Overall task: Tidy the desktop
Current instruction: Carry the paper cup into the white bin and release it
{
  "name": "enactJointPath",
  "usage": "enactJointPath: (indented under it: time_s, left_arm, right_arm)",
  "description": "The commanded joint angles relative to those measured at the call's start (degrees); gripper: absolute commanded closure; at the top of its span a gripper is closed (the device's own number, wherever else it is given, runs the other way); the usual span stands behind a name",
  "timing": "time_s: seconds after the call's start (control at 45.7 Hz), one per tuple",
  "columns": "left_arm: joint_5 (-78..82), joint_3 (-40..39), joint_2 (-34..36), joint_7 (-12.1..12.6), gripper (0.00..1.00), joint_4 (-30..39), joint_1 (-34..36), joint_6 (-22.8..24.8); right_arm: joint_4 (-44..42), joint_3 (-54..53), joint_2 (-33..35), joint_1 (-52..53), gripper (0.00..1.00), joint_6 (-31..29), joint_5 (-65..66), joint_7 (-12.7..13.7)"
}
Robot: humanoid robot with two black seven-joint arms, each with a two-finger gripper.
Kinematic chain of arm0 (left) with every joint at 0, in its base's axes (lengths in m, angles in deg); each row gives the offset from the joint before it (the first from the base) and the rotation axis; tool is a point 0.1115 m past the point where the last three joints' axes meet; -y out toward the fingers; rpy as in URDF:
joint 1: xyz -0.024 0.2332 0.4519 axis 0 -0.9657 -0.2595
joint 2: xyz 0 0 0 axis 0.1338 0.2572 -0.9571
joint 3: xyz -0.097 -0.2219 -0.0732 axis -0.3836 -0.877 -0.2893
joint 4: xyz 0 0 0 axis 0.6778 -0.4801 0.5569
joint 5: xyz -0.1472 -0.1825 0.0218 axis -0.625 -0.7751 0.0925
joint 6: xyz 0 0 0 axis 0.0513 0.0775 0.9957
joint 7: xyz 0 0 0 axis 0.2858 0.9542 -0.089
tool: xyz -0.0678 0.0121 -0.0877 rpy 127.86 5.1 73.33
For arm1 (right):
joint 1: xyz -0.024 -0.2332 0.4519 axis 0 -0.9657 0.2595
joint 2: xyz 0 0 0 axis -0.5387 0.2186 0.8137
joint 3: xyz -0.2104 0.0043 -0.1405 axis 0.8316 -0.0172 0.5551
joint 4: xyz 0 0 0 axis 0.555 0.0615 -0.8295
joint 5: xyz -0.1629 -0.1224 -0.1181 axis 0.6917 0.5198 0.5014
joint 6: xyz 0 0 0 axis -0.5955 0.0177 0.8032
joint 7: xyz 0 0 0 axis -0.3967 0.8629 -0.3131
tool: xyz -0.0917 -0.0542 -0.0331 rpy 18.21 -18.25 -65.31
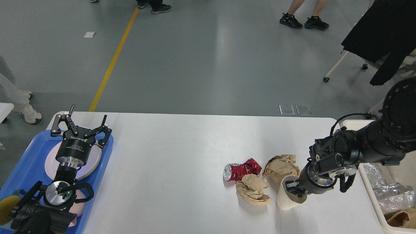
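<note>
The white desktop point(169, 146) carries a cluster of litter at its right centre: a crushed red can point(242, 171), a crumpled brown paper wad point(253, 192), a second brown wad point(281, 165) and a white paper cup point(285, 202) standing nearly upright. My right gripper point(292, 189) reaches down into the cup's mouth, its dark fingers at the rim; whether they clamp the wall does not show. Far left, my left gripper point(82, 126) is open above the blue tray point(27, 159), holding nothing.
A pale plate point(95, 160) lies in the blue tray under my left wrist. A cream-white bin point(369, 185) with foil and brown paper stands off the desktop's right edge. People's legs and a wheeled rack with black cloth are on the floor beyond.
</note>
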Motion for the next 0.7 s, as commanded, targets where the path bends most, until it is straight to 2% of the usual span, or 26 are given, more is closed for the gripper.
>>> enactJointPath:
  time_s: [0.0,0.153,0.329,0.548,0.679]
  left_arm:
    - [0.0,0.0,0.0,-0.1,0.03,0.0,0.0,0.0]
    - [0.0,0.0,0.0,-0.1,0.03,0.0,0.0,0.0]
    - [0.0,0.0,0.0,0.0,0.03,0.0,0.0,0.0]
    - [0.0,0.0,0.0,0.0,0.03,0.0,0.0,0.0]
    - [0.0,0.0,0.0,0.0,0.03,0.0,0.0,0.0]
  right_arm:
    - [0.1,-0.1,0.0,0.2,1.00,-0.2,0.0,0.0]
    - [0.2,-0.2,0.5,0.5,1.00,-1.7,-1.4,-0.2]
    - [1.2,0.1,3.9,4.6,1.00,-9.3,-4.2,-0.3]
    - [8.8,2.8,12.0,19.7,1.00,-17.3,-5.7,-0.3]
    - [12.9,9.8,12.9,31.1,1.00,-23.4,-9.7,-0.4]
